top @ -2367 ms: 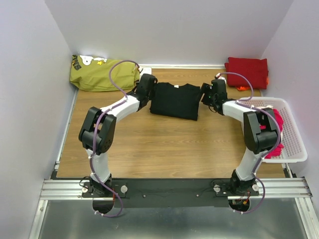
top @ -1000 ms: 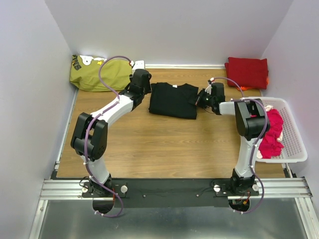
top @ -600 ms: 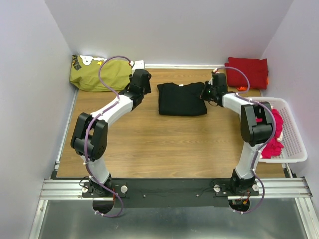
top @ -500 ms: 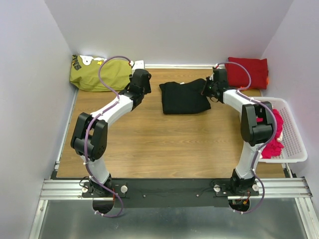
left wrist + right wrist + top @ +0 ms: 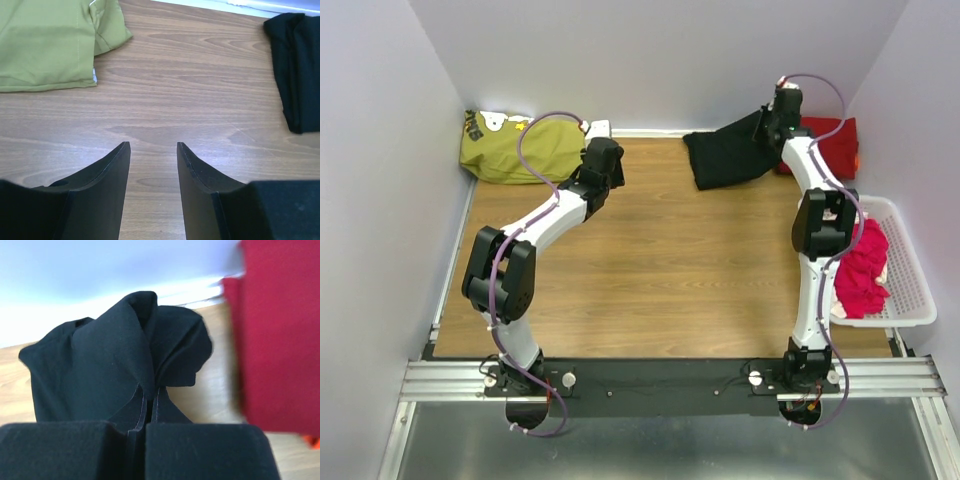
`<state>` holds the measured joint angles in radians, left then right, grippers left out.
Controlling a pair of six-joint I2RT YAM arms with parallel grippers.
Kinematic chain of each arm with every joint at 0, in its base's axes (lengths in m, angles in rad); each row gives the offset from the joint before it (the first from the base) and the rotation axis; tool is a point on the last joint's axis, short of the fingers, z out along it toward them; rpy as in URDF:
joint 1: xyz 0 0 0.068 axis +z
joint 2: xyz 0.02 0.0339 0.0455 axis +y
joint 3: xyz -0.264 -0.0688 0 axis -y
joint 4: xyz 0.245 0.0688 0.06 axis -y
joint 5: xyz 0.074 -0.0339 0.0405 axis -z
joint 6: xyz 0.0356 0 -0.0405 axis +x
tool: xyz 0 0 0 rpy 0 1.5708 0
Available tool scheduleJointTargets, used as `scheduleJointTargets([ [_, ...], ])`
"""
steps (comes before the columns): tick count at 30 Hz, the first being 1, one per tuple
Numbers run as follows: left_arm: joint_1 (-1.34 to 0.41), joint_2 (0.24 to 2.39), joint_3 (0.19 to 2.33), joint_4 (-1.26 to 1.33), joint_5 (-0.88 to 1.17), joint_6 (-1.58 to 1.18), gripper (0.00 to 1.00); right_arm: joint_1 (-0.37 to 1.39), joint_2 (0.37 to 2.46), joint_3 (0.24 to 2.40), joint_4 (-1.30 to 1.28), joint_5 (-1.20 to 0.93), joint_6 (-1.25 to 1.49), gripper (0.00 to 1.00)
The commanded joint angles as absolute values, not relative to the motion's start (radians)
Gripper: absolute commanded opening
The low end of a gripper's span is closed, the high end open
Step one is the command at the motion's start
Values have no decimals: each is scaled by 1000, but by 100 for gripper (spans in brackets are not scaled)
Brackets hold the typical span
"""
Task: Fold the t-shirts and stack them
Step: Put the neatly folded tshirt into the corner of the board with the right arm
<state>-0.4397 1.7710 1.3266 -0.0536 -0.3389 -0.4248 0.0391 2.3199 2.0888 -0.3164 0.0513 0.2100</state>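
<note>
The right end effector [image 5: 778,112] is clamped on a soft black cloth t-shirt [image 5: 730,155], its fingers pressed together with a bunched fold of the dark fabric pinched between them. In the right wrist view the black cloth [image 5: 110,355] rises in a crumpled peak just ahead of the closed end effector [image 5: 150,392]. It spreads to the left of it, along the far wall. From above, the shirt trails down and to the left from the grip. Its lower part seems to rest on the wooden worktop [image 5: 650,270], though that contact is hard to confirm.

Just to the right of this end effector lies a folded dark red cloth t-shirt [image 5: 835,140], in the far right corner. It fills the right side of the wrist picture [image 5: 280,340]. The black cloth hangs close beside it; whether they touch cannot be told.

The left end effector [image 5: 604,152] hovers over bare wood [image 5: 190,90] with its two dark fingers apart and nothing between them [image 5: 152,145]. Ahead of it and to its left lies an olive-green cloth shirt [image 5: 45,45], flat on the worktop. The black t-shirt's edge [image 5: 295,75] shows ahead and well to its right.

Nearer the right arm's base, bright pink t-shirts [image 5: 865,265] are heaped in a white plastic mesh basket [image 5: 910,285].
</note>
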Motion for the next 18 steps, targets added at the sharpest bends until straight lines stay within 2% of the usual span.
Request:
scheduleJointTargets([
  [1,-433,1790,1362,-58,-307,-436,51,-28,2397,2294,-379,77,175,1],
  [8,-433,1835,1391,-61,-282,-442,50,-109,2454,2465,-380,66,158,1],
  [18,-434,1879,1428,-66,-268,-437,50,-227,2421,2500,-376,133,141,1],
])
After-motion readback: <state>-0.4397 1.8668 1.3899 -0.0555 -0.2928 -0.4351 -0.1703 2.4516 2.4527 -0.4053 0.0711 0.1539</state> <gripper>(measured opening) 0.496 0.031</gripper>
